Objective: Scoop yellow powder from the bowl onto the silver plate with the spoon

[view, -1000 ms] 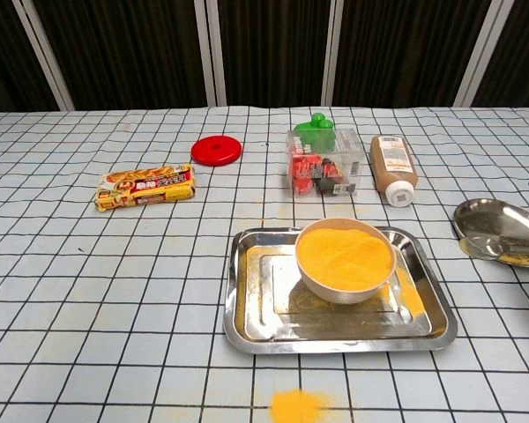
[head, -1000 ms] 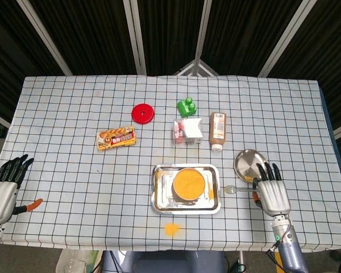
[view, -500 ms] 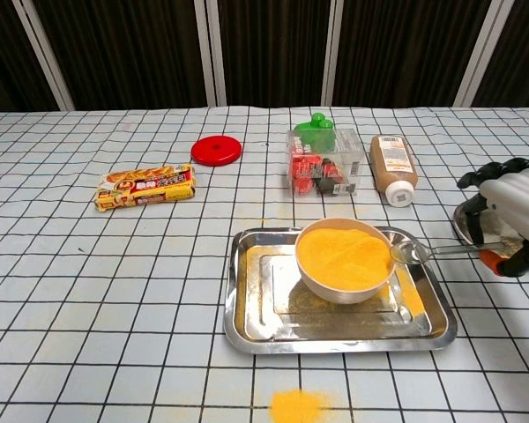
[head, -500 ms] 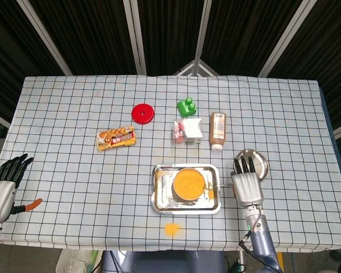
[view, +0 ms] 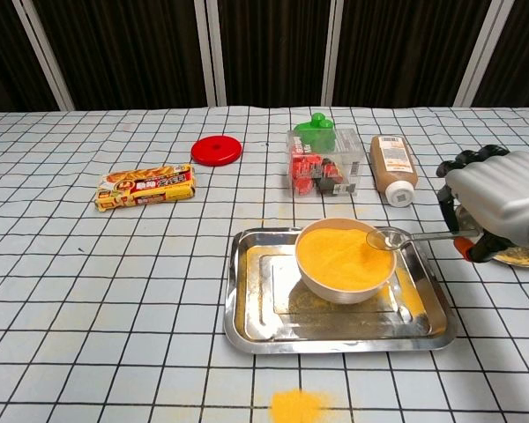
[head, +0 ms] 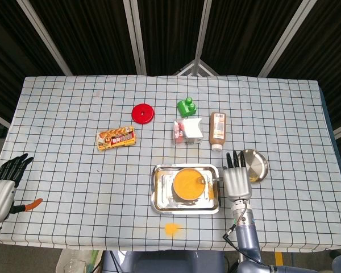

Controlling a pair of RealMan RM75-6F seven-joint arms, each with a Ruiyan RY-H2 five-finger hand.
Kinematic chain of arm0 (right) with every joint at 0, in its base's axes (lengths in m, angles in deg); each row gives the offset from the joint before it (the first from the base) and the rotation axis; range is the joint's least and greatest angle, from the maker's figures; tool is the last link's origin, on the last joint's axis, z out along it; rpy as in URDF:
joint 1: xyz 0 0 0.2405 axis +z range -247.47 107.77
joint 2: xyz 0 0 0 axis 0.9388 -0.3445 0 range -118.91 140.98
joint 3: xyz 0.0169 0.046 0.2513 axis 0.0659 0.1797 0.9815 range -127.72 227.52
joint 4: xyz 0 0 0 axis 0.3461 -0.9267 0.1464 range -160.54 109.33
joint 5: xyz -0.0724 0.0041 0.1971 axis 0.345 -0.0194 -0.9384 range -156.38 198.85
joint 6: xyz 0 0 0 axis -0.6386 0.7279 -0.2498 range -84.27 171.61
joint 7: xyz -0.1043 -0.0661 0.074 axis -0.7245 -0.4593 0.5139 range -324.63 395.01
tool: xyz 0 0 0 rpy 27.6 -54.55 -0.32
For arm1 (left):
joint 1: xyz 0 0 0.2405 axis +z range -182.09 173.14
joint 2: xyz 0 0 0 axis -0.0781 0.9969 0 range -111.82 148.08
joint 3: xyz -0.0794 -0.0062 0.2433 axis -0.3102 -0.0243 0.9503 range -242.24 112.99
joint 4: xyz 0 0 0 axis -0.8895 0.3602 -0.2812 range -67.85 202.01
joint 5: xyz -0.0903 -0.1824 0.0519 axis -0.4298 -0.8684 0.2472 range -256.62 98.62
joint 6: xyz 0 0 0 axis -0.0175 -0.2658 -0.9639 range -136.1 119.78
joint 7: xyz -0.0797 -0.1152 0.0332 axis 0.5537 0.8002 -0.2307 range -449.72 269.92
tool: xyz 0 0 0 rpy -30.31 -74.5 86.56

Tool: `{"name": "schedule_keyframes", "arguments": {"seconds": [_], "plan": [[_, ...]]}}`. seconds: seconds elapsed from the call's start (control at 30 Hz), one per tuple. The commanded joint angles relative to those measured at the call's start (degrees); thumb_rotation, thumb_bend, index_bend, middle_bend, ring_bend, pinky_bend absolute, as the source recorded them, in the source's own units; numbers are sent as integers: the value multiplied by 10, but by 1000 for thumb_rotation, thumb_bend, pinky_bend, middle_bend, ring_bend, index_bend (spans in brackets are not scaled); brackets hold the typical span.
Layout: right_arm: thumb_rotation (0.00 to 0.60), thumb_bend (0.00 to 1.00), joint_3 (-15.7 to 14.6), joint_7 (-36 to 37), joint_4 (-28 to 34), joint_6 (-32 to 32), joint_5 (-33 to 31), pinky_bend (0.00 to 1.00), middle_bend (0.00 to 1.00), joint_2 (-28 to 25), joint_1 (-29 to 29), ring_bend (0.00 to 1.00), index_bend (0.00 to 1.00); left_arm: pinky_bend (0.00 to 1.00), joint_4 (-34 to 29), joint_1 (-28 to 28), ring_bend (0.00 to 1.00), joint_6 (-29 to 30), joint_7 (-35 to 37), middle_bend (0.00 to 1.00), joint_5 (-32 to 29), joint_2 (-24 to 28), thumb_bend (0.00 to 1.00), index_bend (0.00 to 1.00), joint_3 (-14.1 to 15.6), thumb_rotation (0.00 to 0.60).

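Observation:
A white bowl (head: 188, 185) heaped with yellow powder stands on a steel tray (head: 159, 196). My right hand (head: 235, 181) holds a clear plastic spoon (view: 397, 238) by its handle, just right of the tray. The spoon's empty head hovers over the right rim of the bowl (view: 344, 260). The silver plate (head: 257, 163) lies behind and right of that hand. In the chest view the right hand (view: 498, 204) hides most of the plate; only an edge with some powder (view: 522, 257) shows. My left hand (head: 1, 190) hovers at the table's front left corner with nothing in it.
A patch of spilled yellow powder (head: 171, 228) lies in front of the tray. Behind the tray are a brown bottle (head: 217, 130), a clear box (head: 187, 131), a green toy (head: 186, 107), a red lid (head: 142, 113) and a snack packet (head: 116, 137).
My right hand has carried the spoon leftward from beside the silver plate to the bowl's right rim. The left hand has stayed put.

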Motion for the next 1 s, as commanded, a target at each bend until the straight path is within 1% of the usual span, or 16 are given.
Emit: {"name": "schedule_keyframes", "arguments": {"seconds": [0.03,0.3,0.77,1.0], "plan": [[600,481,-4,-7,2,6,-2,0,133,5,4,0,597,0,-1,0,0,-1,2,0,0,1,0,0,0,600],[600,481,-21,-32,3,28,-4,0,133,22,12,0,597,0,-3,-1,0,-1,8,0,0,4,0,0,1,600],[600,481,-21,-66,-10,57,-11,0,133,59,31,0,597,0,-6,-1,0,-3,16,0,-4,7,0,0,0,600],[600,481,-31,-81,-5,69,-9,0,133,72,35,0,590,0,-8,-2,0,-4,16,0,-4,7,0,0,-1,600]]}}
